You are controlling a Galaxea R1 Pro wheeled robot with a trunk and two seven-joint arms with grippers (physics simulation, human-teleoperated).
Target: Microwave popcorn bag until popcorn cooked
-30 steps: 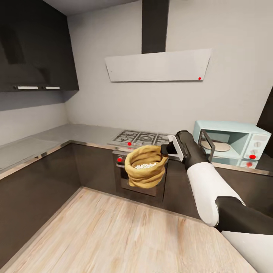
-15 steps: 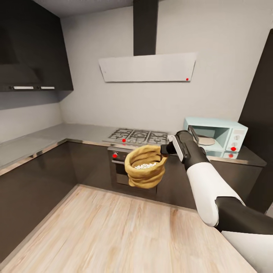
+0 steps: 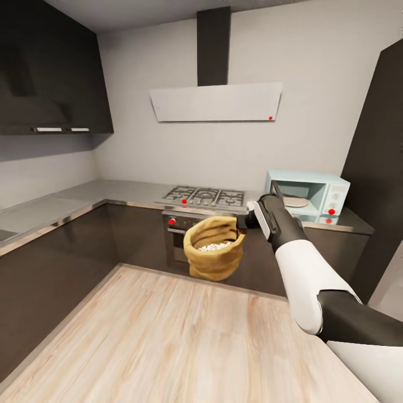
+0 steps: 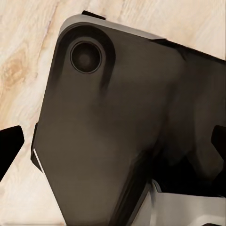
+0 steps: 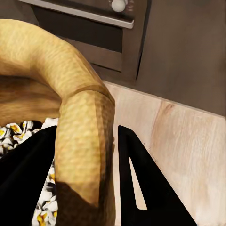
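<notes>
The mustard-tan popcorn bag [image 3: 213,258] hangs in the air in front of the dark oven, with whitish popcorn [image 3: 214,245] heaped inside it. My right gripper [image 3: 241,221] is shut on its rolled rim. In the right wrist view the two black fingers [image 5: 141,179] sit either side of the rim [image 5: 82,127], popcorn [image 5: 46,207] just inside. The pale-blue microwave [image 3: 324,189] stands on the grey countertop [image 3: 112,193] to the right of the bag, its door swung open. My left gripper [image 4: 113,146] points at the robot's own dark body, fingers [image 4: 9,148] wide apart and open.
A gas hob [image 3: 204,196] sits on the counter above the oven [image 3: 178,238]. The white slanted hood [image 3: 215,102] hangs above. Dark cabinets run along the left and a tall dark unit [image 3: 378,168] stands right of the microwave. Pale wood floor [image 3: 168,336] lies ahead.
The whole view has shifted and pulled back: the camera moved, so the microwave and counter look smaller and further left. The bag stays held in my right gripper.
</notes>
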